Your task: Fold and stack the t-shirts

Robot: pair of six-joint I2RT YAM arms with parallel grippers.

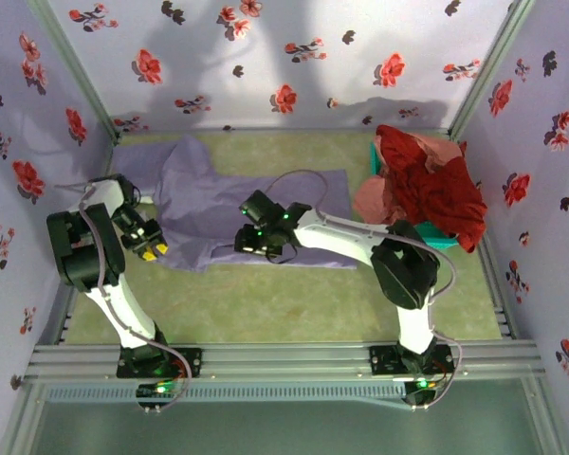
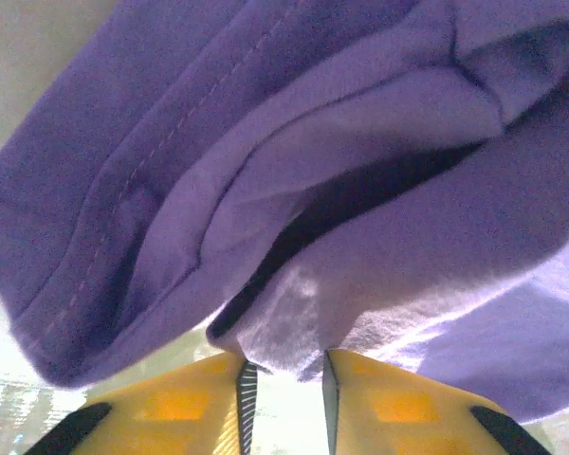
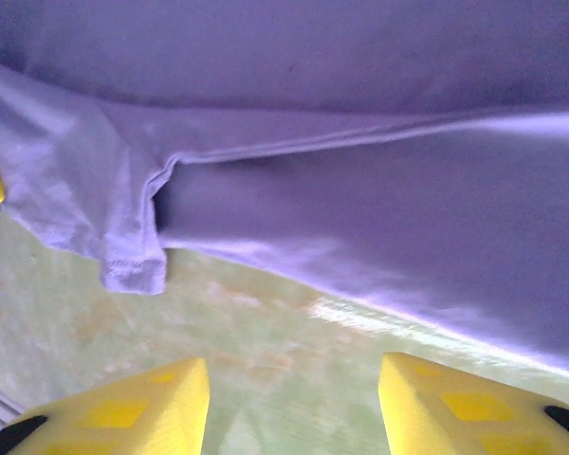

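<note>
A lavender t-shirt [image 1: 218,199] lies spread across the green table, bunched toward the back left. My left gripper [image 1: 154,250] is at its front left corner. Its yellow fingers stand a narrow gap apart [image 2: 284,365], and a thick fold of the shirt [image 2: 360,190] rests on their tips, dipping slightly between them. My right gripper [image 1: 249,243] hovers at the shirt's front hem. It is half open [image 3: 292,363] over bare table, with the hem [image 3: 360,114] just beyond and a sleeve end [image 3: 133,265] to the left. A red t-shirt [image 1: 436,185] and a pink one [image 1: 379,199] are heaped at the right.
The red and pink heap sits on a teal basket [image 1: 438,243] by the right wall. Floral walls close in the left, back and right sides. Bare green table [image 1: 294,303] runs between the shirt and the metal rail at the arm bases.
</note>
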